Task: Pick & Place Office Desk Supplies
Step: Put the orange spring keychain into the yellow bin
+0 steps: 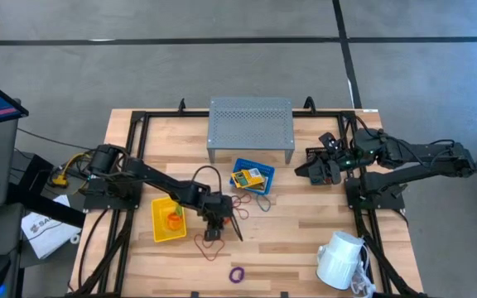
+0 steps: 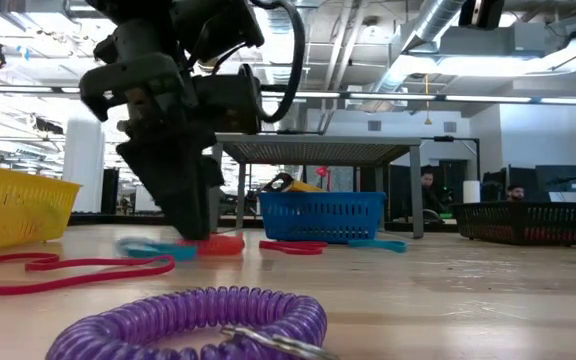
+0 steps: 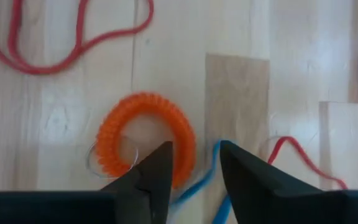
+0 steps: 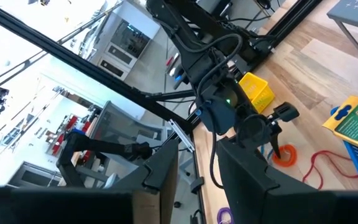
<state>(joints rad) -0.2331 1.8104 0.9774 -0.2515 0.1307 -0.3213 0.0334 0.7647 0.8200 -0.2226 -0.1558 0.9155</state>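
High view: left gripper (image 1: 214, 229) down on the light wood worktop (image 1: 296, 240), just beside the yellow plastic bin (image 1: 168, 220). Right gripper (image 1: 315, 168) waits well apart, near the grey perforated metal riser (image 1: 250, 121). Blue plastic bin (image 1: 250, 177) with yellow printed packets (image 1: 252, 175) sits in front of the riser. Purple coiled loop (image 1: 237, 274) near the front edge.

Low view: left gripper's fingers (image 2: 183, 200) reach down to the worktop at the orange coiled loop (image 2: 220, 244); thin red loop (image 2: 58, 270) and the purple one lie nearer the camera. Black mesh bin (image 2: 526, 220) far right.

Left wrist view: fingers part-open, holding nothing; orange loop flat on the worktop, one finger tip (image 3: 157, 165) over its rim, thin blue loop (image 3: 197, 186) between the fingers.

Right wrist view: right gripper's fingers stand apart, nothing between them.
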